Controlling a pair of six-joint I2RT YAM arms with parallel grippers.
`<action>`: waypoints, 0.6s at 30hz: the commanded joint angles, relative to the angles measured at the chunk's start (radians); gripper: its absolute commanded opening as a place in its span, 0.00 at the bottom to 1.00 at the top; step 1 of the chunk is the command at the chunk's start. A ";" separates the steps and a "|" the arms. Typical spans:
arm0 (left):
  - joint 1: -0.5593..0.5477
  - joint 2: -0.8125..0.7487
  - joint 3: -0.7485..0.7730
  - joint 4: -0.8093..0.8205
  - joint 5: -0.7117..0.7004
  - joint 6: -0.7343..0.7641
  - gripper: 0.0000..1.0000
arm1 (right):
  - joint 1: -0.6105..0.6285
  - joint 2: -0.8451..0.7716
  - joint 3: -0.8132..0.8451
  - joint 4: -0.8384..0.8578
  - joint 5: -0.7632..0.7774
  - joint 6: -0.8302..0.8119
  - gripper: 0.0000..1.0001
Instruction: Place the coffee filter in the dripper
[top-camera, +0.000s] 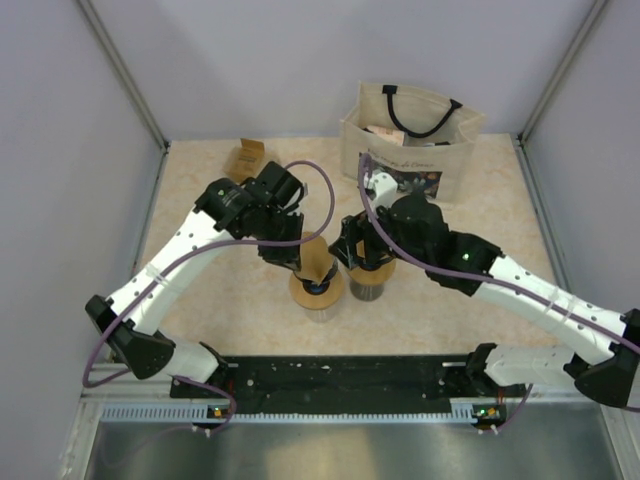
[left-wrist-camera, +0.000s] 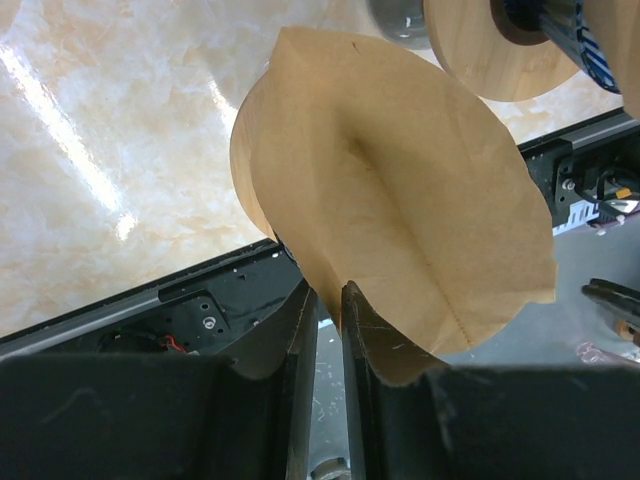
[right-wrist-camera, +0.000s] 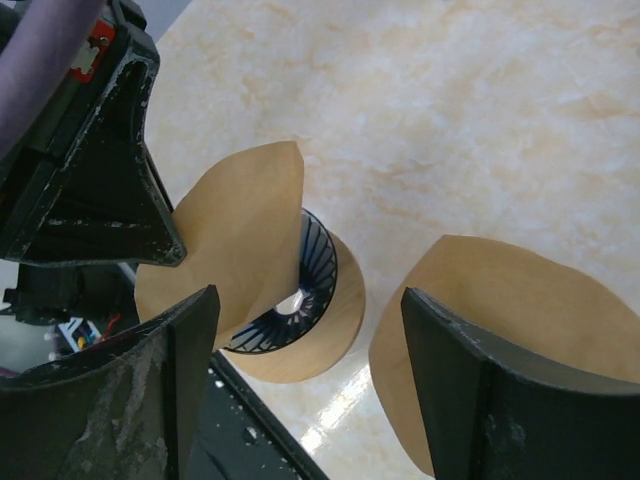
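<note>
Your left gripper (left-wrist-camera: 325, 300) clamps the filter (left-wrist-camera: 400, 200) by its edge, likely leaving its body free to slide into the dripper (right-wrist-camera: 330, 345). Your right gripper (right-wrist-camera: 308, 300) is spread wide, holding nothing.

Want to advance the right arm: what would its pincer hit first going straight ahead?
Probably the dripper: its wooden ring sits between the open right pincer fingers, dead ahead. The filter hangs close beside that line and could be brushed. Depth is unclear.
</note>
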 joint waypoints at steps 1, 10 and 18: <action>0.003 -0.015 -0.010 -0.066 0.013 0.022 0.20 | 0.010 0.026 0.073 0.039 -0.102 0.038 0.71; 0.004 -0.023 -0.016 -0.068 0.010 0.013 0.20 | 0.040 0.099 0.110 0.032 -0.102 0.049 0.62; 0.004 -0.024 -0.023 -0.059 0.007 0.013 0.19 | 0.047 0.144 0.126 -0.025 -0.032 0.052 0.51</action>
